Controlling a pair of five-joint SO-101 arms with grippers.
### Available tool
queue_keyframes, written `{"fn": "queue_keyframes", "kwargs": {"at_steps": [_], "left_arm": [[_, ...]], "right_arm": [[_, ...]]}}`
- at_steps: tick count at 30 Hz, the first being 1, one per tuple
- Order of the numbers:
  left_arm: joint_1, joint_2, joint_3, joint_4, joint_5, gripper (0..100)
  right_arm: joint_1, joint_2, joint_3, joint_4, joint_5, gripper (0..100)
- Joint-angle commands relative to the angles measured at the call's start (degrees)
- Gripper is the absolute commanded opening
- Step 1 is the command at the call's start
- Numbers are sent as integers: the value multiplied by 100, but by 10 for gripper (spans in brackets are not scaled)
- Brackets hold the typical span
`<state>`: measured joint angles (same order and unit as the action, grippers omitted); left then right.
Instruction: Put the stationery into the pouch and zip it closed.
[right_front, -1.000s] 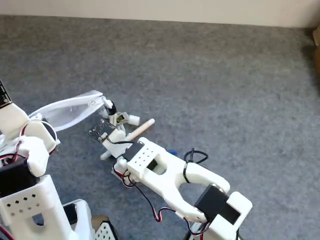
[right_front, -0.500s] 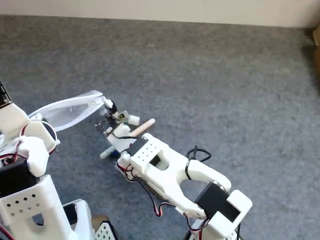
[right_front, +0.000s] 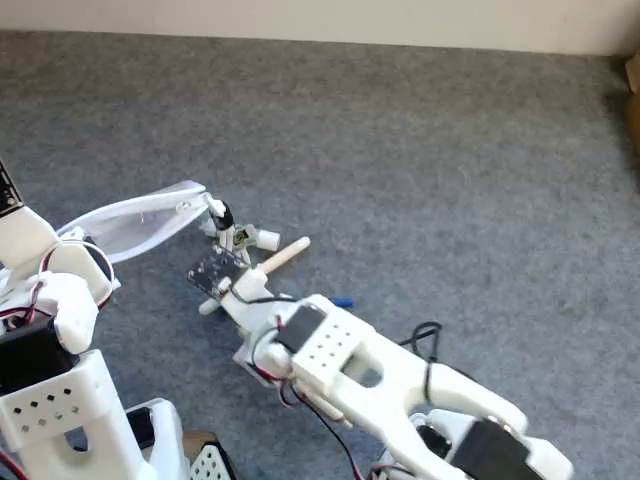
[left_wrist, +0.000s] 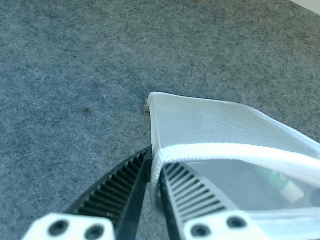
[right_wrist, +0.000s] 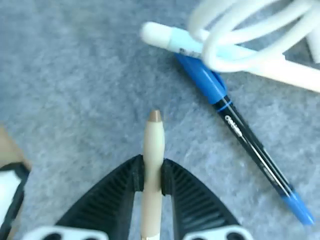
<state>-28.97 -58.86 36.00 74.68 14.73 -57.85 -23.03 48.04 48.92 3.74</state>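
Note:
My left gripper (left_wrist: 154, 162) is shut on the rim of the white mesh pouch (left_wrist: 225, 135), which it holds off the carpet with its mouth open. The pouch (right_front: 140, 220) hangs at the left in the high view, and something green (left_wrist: 281, 180) shows through its clear side. My right gripper (right_wrist: 150, 167) is shut on a beige pencil (right_wrist: 152, 145), low over the carpet. In the high view the pencil (right_front: 285, 255) is hidden under my right hand. A blue pen (right_wrist: 240, 132) and a white marker (right_wrist: 235, 57) lie just beyond the pencil's tip.
Looped white cable (right_wrist: 240, 25) lies over the marker. Small black and white items (right_front: 240, 235) sit between the pouch mouth and the marker. Grey carpet (right_front: 450, 150) stretches open to the back and right. The left arm's base (right_front: 60, 400) fills the front left corner.
The right arm's body has swung toward the front right and its wrist has turned. The pencil has been gripped and lifted a little. The left arm and pouch have not moved.

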Motion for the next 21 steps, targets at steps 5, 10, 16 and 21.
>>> {"fn": "queue_keyframes", "kwargs": {"at_steps": [5, 10, 16, 21], "left_arm": [[215, 13, -57, -123, 44, 8], [549, 13, -75, -132, 44, 8], [1244, 4, -110, -158, 26, 8], [1560, 4, -242, -123, 26, 8]], "right_arm": [[-110, -1604, 374, 31, 0, 5], [-92, -2492, 567, 31, -35, 5], [-84, -3459, 576, -4, -53, 5], [-75, -4110, 585, -4, -466, 5]]}}
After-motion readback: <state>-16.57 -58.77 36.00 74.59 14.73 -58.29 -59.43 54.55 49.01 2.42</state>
